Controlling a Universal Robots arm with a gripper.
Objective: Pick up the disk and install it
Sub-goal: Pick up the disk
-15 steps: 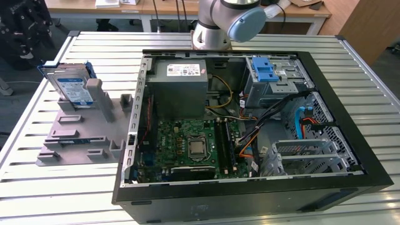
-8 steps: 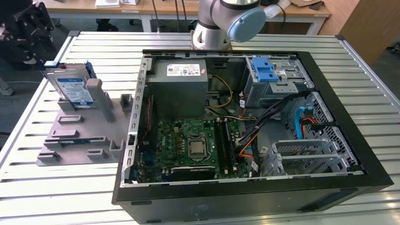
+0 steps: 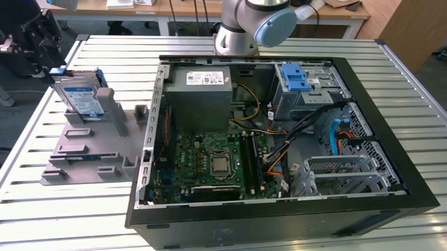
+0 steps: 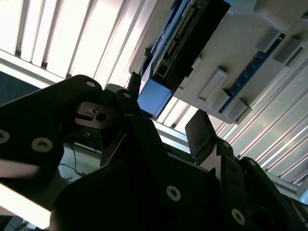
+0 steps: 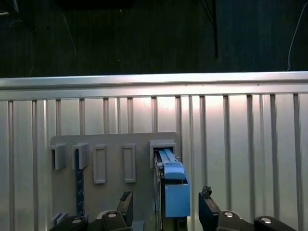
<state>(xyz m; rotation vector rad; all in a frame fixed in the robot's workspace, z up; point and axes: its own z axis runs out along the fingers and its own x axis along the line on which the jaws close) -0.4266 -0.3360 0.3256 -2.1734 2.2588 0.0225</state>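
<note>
The disk (image 3: 82,99) stands on edge in a slot of the grey holder (image 3: 91,151) at the exterior view's left, silver with a white-and-blue label and a blue bracket. My black gripper (image 3: 50,63) hovers at the disk's far end, by the bracket's blue tab. In the first wrist view the disk (image 5: 171,187) is edge-on, and the gripper (image 5: 166,198) is open with one fingertip on each side, apart from it. The second wrist view has the blue tab of the disk (image 4: 154,96) just beyond the open gripper (image 4: 166,108).
An open black computer case (image 3: 391,157) fills the middle of the slatted metal table (image 3: 42,214). Inside are a grey power supply (image 3: 202,89), a motherboard (image 3: 216,162) and a metal drive cage with a blue latch (image 3: 297,78). The arm's base (image 3: 241,31) stands behind the case.
</note>
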